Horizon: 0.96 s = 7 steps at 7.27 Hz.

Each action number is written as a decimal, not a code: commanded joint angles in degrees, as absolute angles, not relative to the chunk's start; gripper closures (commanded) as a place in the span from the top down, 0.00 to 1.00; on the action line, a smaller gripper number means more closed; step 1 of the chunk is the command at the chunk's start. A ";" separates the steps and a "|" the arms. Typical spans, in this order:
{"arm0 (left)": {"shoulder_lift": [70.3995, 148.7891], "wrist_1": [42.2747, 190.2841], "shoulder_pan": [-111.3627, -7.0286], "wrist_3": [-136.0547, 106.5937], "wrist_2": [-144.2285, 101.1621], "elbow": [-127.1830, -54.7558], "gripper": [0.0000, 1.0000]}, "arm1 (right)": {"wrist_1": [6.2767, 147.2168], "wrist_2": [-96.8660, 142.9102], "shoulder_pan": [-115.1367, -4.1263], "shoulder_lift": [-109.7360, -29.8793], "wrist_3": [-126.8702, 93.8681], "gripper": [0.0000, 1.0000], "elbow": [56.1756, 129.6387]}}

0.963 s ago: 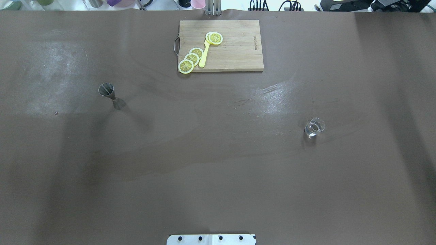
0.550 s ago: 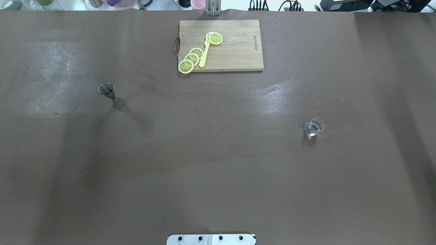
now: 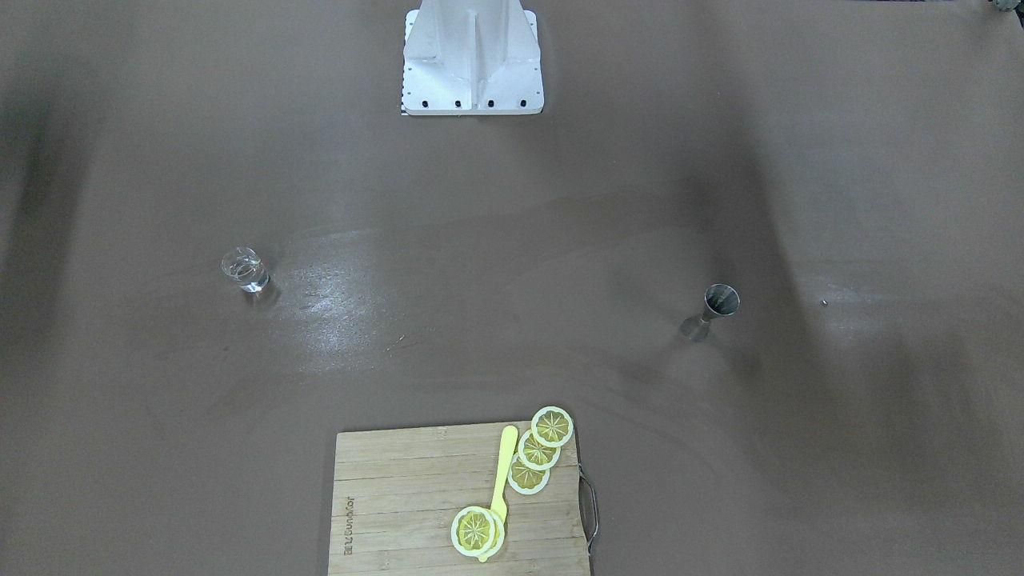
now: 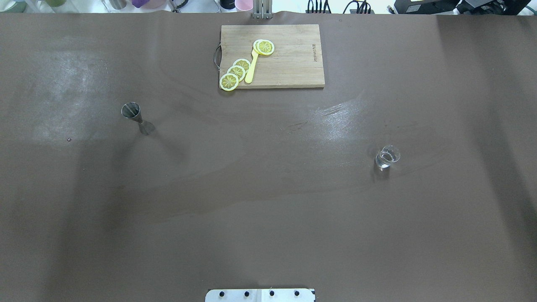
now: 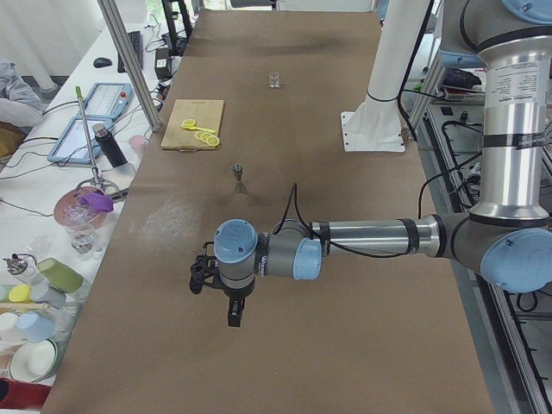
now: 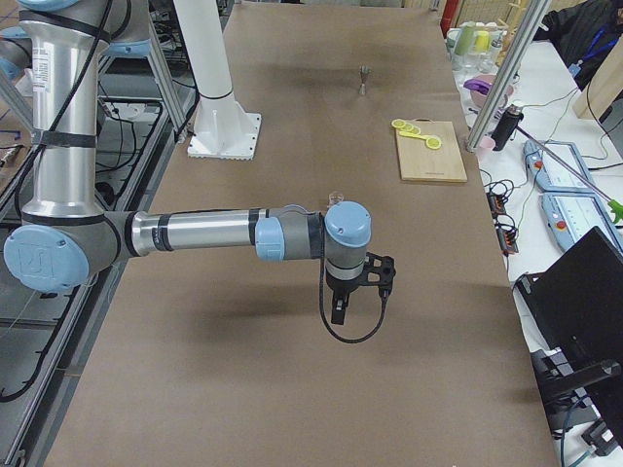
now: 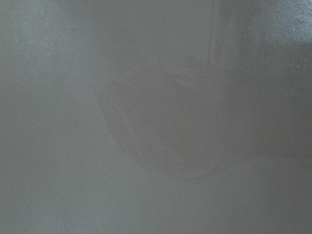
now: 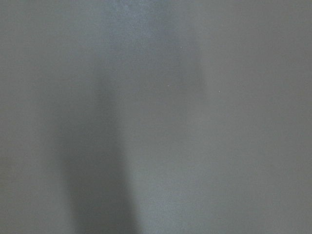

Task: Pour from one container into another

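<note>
While the glass (image 4: 387, 156) and jigger (image 4: 135, 117) stand ungrasped, nothing is poured; how wide the left gripper (image 5: 234, 316) and right gripper (image 6: 337, 311) are, I cannot tell.

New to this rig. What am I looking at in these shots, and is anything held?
Two robot arms share a brown table. The overhead view looks from behind the robot; the front view faces its white base. Each side view shows the nearer arm large: the left arm in one, the right arm in the other, both hovering over the table. The wrist cameras show only blurred table. On the table stand a glass and a steel jigger, upright and far apart, plus a board with lemon slices and a yellow utensil. Nothing is held; whether the jaws are open, I cannot tell.
</note>
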<state>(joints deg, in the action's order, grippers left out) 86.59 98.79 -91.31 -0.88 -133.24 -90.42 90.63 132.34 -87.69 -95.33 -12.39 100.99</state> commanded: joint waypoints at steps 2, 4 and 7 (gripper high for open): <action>86.48 98.79 -91.32 -0.88 -133.33 -90.53 0.99 | 90.70 132.28 -87.63 -95.45 -12.39 1.00 101.16; 86.48 98.79 -91.32 -0.88 -133.24 -90.53 0.99 | 90.70 132.36 -87.63 -95.97 -12.39 1.00 101.69; 86.48 98.79 -91.32 -0.88 -133.24 -90.70 0.99 | 90.62 132.28 -87.63 -95.54 -12.39 1.00 101.34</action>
<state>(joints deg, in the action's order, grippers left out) 86.48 98.79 -91.32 -0.88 -133.31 -90.61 90.63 132.29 -87.63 -95.57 -12.39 101.35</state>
